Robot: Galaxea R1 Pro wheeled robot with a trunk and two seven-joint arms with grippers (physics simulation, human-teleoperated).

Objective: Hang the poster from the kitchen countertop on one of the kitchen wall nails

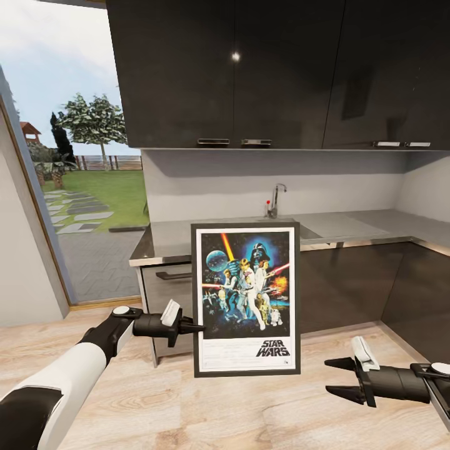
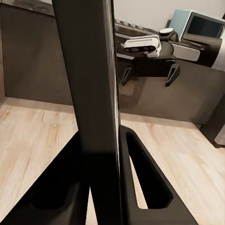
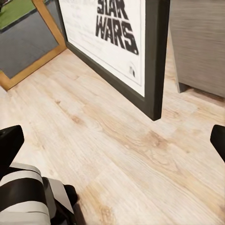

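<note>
Dark glossy wall cabinets [image 1: 275,69] hang above a long grey worktop [image 1: 350,228] with a chrome tap [image 1: 275,199] at its inset sink, and dark base cabinets [image 1: 344,281] run beneath it and turn the corner at the right. At the left a tall glazed opening [image 1: 75,175] looks out on lawn, paving stones and a tree. Pale wooden floor [image 1: 219,406] spreads in front of the robot.

The poster [image 1: 245,299] is off the worktop — it stands upright in the air in front of the base cabinets, its printed face toward the head camera, with the Star Wars logo at the bottom right of the white border and the thin black frame around it. The left claw [image 1: 195,327] holds it by the left edge of the frame, low on that side. In the left wrist view the frame is seen edge-on as a dark vertical bar [image 2: 96,112], with one dark finger [image 2: 140,178] pressed against each side of it (closed on the frame).

The right claw [image 1: 334,376] hangs to the right of the poster and lower, apart from it, its two dark fingers spread wide and pointing toward the poster's bottom corner. In the right wrist view that bottom corner [image 3: 150,70] hangs above the wooden floor [image 3: 117,154], the logo plainly legible, and the two fingertips [image 3: 10,140] show far apart at the picture's edges. The left wrist view also catches the right claw [image 2: 151,76] beyond the frame, fingers open.
</note>
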